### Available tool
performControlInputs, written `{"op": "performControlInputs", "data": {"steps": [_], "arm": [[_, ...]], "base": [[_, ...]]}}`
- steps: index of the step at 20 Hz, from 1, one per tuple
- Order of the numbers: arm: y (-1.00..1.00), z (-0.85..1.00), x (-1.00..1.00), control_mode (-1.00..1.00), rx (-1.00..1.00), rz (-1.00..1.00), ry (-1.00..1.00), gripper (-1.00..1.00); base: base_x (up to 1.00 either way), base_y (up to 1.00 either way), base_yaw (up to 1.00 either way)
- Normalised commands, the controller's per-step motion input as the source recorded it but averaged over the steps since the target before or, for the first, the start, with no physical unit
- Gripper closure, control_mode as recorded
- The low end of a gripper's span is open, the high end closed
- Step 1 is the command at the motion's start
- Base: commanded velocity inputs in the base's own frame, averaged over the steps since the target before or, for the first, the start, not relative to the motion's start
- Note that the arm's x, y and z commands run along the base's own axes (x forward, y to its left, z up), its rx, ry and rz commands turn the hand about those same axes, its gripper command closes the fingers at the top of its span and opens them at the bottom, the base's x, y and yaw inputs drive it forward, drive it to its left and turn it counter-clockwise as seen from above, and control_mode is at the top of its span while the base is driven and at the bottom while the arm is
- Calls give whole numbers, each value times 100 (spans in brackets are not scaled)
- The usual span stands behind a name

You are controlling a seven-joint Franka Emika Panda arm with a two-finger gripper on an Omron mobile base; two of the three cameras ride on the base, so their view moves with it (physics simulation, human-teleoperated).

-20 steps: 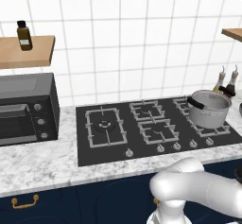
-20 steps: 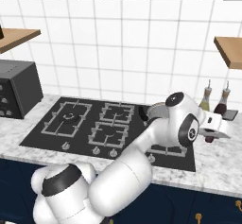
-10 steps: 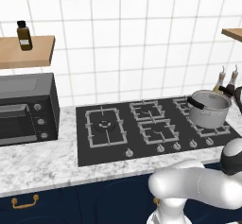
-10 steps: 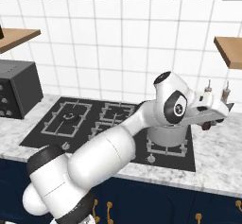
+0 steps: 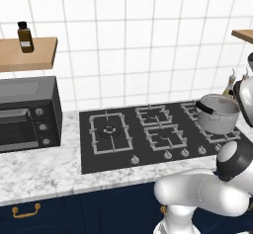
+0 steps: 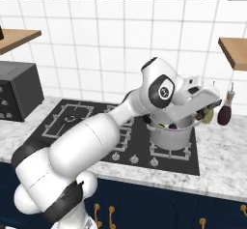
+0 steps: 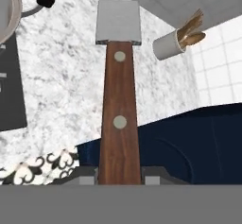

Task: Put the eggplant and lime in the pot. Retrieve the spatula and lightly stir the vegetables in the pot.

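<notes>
My gripper (image 7: 119,178) is shut on the spatula (image 7: 119,100), which has a brown wooden handle with two rivets and a flat grey metal blade. In the right base view the gripper (image 6: 208,103) hovers just above the right rim of the shiny metal pot (image 6: 171,136). The pot (image 5: 217,113) stands on the stove's right front burner. A dark purple piece, the eggplant (image 6: 172,125), shows inside it. I cannot make out the lime. The pot's rim (image 7: 10,10) curves along the hand view's top left.
The black stove (image 5: 148,134) lies in a marble counter (image 5: 39,171), with a toaster oven (image 5: 27,112) at its left. A dark bottle (image 6: 224,109) stands right of the pot. A cup of wooden utensils (image 7: 177,41) sits on the counter. Wooden shelves (image 6: 234,51) hang on both sides.
The hand has risen with the spatula from the counter beside the pot and swung left, to just over the pot's right rim. The pot has not moved.
</notes>
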Motion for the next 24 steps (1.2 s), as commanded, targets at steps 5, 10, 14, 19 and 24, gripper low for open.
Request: {"op": "performControlInputs", "data": {"steps": [5,10,14,19,24], "arm": [[48,18,-5,-100,-2,18,27,100],[38,27,-5,-100,-5,21,32,100],[19,18,0,-100,-2,23,50,100],[25,16,0,-100,0,23,52,100],[19,19,8,-100,-6,12,28,100]], "base": [[0,0,0],[0,0,0],[0,0,0],[0,0,0],[0,0,0]]}}
